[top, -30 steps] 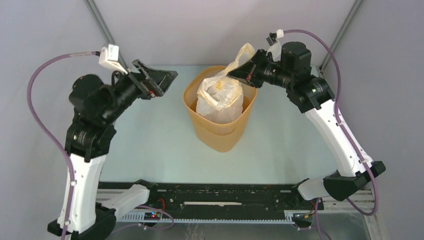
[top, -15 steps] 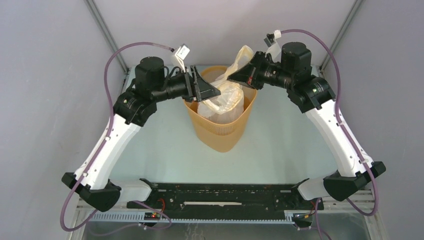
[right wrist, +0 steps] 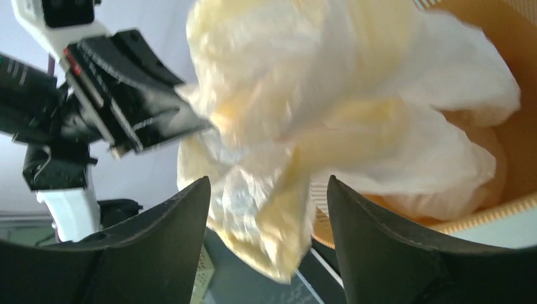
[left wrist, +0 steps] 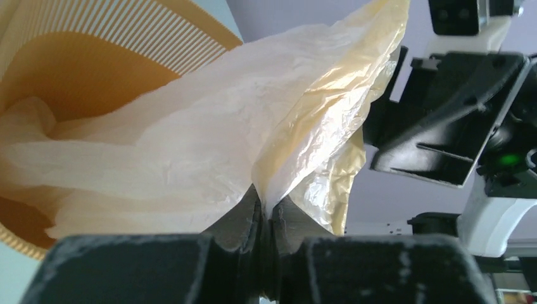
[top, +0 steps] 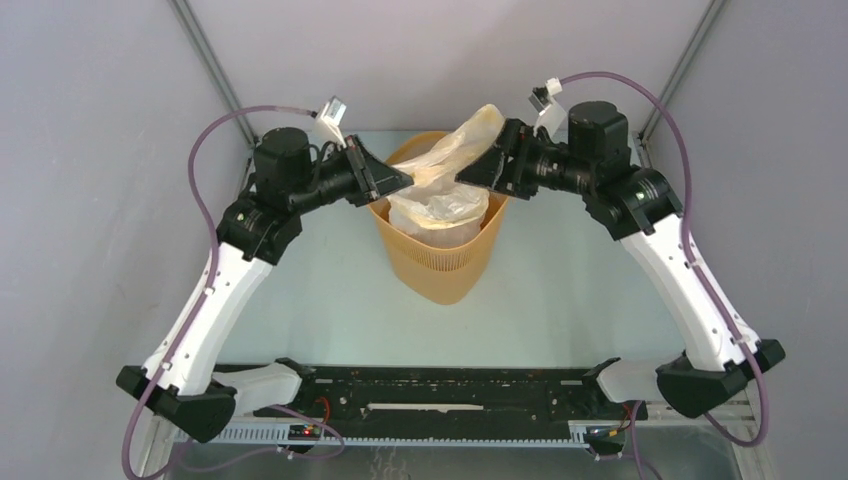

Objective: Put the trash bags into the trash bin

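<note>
The left gripper [left wrist: 268, 218] is clamped on a fold of the thin, wrinkled, translucent cream-white plastic trash bag [left wrist: 190, 158], with the film pinched between its closed jaws. The right gripper [right wrist: 266, 209] is held with its jaws wide apart. Bag film hangs in the gap, but contact cannot be determined. The bag's lower part is seated inside the orange-yellow tapered plastic trash bin [top: 440, 265], and its upper part is raised above the mouth. The bin is stood upright on the pale table [top: 300, 290].

- White-shelled left arm [top: 205, 305] and right arm [top: 690, 295] are wearing black joint housings.
- Thin purple cables [top: 247, 109] are looping off both wrists.
- Matte black wedge fingers are tipping the left gripper [left wrist: 267, 212] and right gripper [right wrist: 266, 183].
</note>
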{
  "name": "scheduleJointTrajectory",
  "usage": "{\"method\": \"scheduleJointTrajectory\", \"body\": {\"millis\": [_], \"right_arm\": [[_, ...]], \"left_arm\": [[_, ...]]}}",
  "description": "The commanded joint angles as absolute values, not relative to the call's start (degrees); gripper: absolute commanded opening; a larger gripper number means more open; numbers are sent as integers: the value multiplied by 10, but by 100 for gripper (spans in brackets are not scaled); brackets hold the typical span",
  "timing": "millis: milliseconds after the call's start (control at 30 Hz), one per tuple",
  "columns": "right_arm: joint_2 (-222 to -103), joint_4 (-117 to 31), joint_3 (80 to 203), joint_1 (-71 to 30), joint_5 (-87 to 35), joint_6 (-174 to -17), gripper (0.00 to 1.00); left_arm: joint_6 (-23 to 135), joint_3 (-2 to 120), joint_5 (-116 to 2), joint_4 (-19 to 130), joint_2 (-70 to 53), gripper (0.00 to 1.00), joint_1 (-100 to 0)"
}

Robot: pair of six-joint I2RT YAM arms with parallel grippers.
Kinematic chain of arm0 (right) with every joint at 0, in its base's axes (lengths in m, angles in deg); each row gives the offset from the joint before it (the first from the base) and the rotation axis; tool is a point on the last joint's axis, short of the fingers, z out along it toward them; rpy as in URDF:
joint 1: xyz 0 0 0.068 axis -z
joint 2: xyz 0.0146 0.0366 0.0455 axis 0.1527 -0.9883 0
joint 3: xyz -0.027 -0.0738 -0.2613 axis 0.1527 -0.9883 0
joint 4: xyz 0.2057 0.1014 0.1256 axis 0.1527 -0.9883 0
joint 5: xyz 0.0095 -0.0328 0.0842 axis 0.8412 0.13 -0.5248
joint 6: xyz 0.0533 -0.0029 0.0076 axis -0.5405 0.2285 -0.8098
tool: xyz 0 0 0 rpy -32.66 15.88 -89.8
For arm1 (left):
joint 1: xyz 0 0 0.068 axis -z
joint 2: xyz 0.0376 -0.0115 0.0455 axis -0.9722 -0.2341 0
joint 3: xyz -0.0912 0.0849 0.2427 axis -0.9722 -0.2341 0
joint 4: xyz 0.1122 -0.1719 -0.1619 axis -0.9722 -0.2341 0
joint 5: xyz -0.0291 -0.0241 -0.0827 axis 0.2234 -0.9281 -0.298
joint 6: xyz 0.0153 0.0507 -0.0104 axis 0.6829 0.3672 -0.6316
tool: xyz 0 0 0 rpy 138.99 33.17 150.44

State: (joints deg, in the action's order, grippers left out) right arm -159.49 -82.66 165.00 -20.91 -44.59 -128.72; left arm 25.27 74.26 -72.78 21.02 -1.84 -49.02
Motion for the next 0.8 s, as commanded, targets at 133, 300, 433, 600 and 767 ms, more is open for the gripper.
{"method": "scheduleJointTrajectory", "body": {"millis": [133, 300, 433, 600, 767], "right_arm": [[-1507, -794, 1569, -227, -430, -1205, 79], [-1534, -826, 1604, -271, -321, -1152, 80], [-1549, -839, 1615, -305, -212, -1145, 64], [-1509, -850, 1578, -338, -148, -1162, 17], [-1436, -789, 1498, -358, -134, -1189, 5]], "left_arm": [[115, 626, -798, 391, 38, 9, -527], [106, 633, -805, 407, 36, 12, -527], [105, 640, -804, 409, 35, 17, -529], [127, 635, -789, 379, 41, 73, -545], [133, 611, -804, 360, 51, 64, -557]]}}
